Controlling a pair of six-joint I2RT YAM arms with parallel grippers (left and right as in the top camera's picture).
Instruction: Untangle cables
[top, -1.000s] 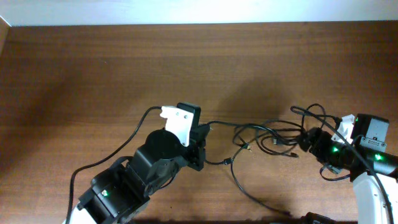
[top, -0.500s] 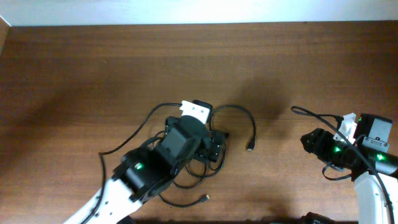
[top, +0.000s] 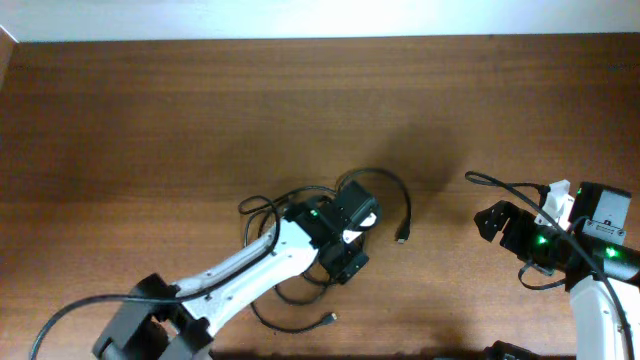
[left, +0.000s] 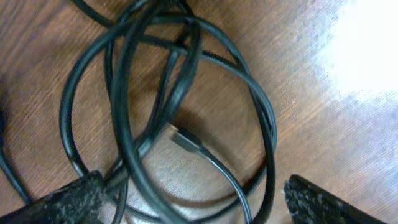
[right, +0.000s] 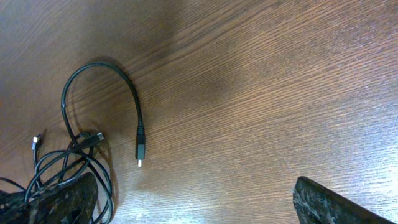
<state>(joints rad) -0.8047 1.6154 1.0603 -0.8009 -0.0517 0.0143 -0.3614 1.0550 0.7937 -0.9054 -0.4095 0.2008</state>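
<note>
Most of the cables (left: 180, 87) are covered in the overhead view by the left arm (top: 250, 270), so only some loops show at its sides, around the middle of the table (top: 150, 120). The left wrist view cuts the tangle at its top and left edges, and it is hard to follow how the strands cross one another. One small plug (left: 186, 140) lies inside the loops. The left gripper (left: 193, 186) is spread wide directly over this pile and clamps nothing; the loops lie between its two fingers (left: 68, 202). Whether the finger on the left of that view touches a strand, I cannot tell. One loose strand (right: 137, 115) leaves the pile in an arc toward the right arm's side and ends in an end plug (right: 138, 152) lying flat on the wood. The right gripper (right: 194, 186) is also spread wide and empty, well apart from the pile, with bare wood between its fingers; only their tips show.
</note>
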